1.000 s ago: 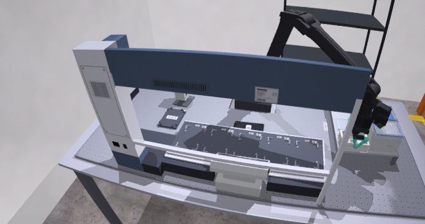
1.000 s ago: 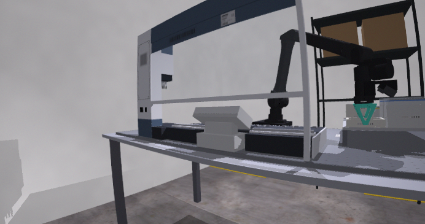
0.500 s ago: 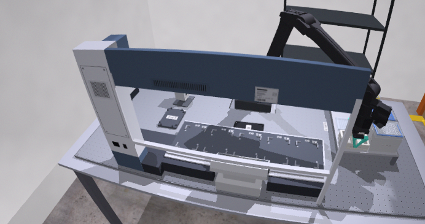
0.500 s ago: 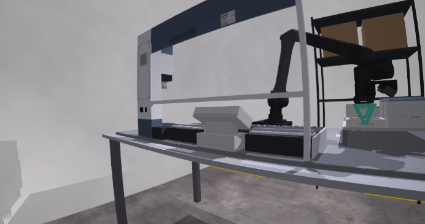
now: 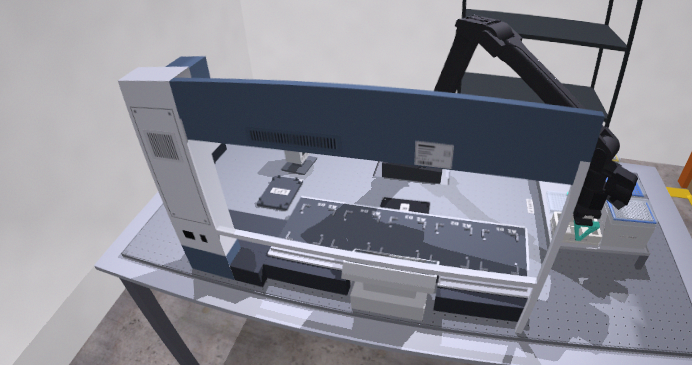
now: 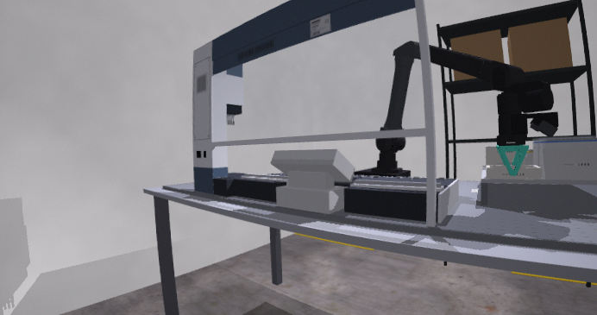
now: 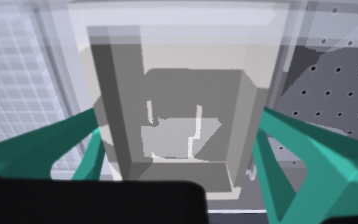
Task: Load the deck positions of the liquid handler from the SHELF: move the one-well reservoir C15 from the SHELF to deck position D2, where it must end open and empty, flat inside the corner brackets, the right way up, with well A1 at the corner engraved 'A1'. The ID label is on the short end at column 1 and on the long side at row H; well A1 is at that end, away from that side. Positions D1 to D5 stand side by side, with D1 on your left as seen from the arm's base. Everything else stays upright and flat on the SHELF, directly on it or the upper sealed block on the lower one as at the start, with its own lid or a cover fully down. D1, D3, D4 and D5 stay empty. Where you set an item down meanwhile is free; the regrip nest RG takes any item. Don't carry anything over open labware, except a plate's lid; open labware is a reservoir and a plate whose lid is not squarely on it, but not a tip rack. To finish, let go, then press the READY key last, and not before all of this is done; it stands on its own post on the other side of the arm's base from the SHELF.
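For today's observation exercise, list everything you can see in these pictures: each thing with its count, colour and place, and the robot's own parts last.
Liquid handler frame: one, blue and white, on the table.
Deck plate: one, dark grey, under the frame.
Table: one, grey, perforated top.
Reservoir: one, pale translucent, on the shelf between the fingers.
Gridded labware: at least one, blue-rimmed, beside the reservoir.
Black pad: one, labelled, behind the deck.
Storage rack: one, black, behind the table.
Cardboard boxes: two, brown, on the rack.
Arm: one, black.
Gripper: one, teal fingers, closed on the reservoir.
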Tool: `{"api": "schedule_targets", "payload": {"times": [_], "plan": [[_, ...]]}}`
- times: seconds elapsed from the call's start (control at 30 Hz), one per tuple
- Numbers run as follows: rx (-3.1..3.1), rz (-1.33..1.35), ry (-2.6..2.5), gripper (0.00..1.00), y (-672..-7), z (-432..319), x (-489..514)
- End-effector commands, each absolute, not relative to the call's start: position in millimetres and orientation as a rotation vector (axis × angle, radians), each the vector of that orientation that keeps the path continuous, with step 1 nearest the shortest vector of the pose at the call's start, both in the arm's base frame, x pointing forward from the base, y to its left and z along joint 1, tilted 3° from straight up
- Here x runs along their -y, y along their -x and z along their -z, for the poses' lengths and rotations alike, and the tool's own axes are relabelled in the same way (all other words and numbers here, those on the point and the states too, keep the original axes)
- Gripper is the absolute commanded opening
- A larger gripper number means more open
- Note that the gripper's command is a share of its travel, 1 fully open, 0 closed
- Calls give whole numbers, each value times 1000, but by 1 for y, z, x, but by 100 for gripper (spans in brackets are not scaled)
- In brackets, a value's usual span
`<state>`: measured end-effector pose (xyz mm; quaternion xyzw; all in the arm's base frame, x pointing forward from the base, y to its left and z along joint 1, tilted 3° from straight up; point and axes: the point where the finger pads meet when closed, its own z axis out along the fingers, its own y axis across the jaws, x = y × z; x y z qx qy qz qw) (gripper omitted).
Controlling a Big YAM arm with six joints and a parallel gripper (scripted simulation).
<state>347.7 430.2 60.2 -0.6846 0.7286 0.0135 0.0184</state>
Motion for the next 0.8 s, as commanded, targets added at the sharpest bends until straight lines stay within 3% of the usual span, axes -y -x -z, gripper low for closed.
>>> {"api": "schedule_targets", "payload": {"times": [0.0, 0.77], "plan": [[-2228, -49, 2087, 0, -356, -80, -442], [-2201, -55, 2059, 0, -357, -120, -450]]}}
